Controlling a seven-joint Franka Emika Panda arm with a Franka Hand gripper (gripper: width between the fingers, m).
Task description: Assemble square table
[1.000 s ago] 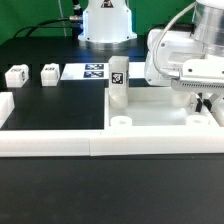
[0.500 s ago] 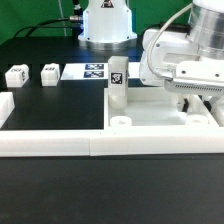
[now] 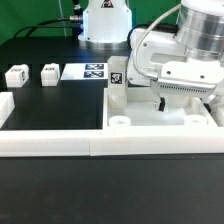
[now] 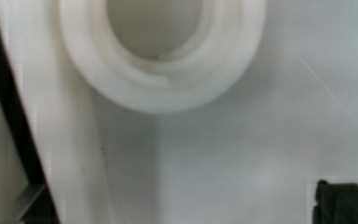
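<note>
Slid the gripper (image 3: 187,102) along above the square table (image 3: 145,118), away from the table's edge on the exterior view's right and in toward the table's middle. Pulled its fingers (image 3: 160,103) wide apart, no more pinched close together. Brought the big white arm (image 3: 150,55) along too, hiding more of the table's back rim.
</note>
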